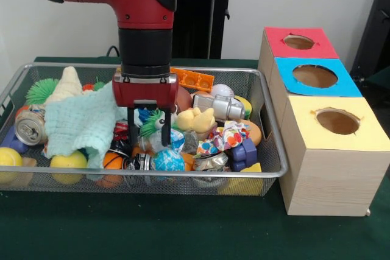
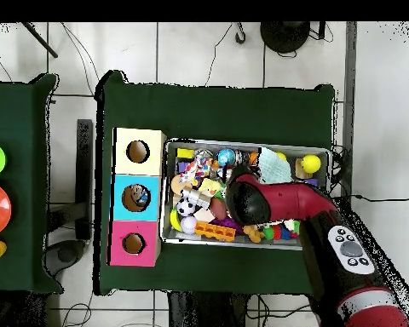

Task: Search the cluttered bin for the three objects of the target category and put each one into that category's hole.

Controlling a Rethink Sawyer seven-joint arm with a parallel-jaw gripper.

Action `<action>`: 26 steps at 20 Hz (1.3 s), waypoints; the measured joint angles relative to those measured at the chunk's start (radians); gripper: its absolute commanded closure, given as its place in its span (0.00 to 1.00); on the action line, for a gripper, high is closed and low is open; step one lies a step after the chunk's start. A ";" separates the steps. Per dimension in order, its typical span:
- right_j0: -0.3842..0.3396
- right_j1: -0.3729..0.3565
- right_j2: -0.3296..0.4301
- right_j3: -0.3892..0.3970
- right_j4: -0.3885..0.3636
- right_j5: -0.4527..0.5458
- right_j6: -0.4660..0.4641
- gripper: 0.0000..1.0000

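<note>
The bin (image 1: 183, 176) is a silver wire-mesh basket full of mixed toys, and it also shows in the overhead view (image 2: 330, 170). My gripper (image 1: 148, 135) hangs low inside the bin at its middle. It is open, with one black finger on each side of a green spiky toy (image 1: 152, 121). The blue-framed hole (image 1: 314, 76) tops the middle wooden box to the right of the bin, and shows in the overhead view (image 2: 136, 197). In the overhead view the arm's red head (image 2: 244, 197) hides the gripper.
A red-framed hole (image 1: 298, 42) and a yellow-framed hole (image 1: 337, 121) flank the blue one. In the bin lie a pale green cloth (image 1: 79, 123), a drinks can (image 1: 30, 127), a yellow ball (image 1: 68, 161), a yellow duck (image 1: 196, 120) and a silver toy (image 1: 220, 106).
</note>
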 measured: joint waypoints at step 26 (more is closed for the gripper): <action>-0.186 -0.043 0.482 0.013 -0.042 0.459 -0.357 0.00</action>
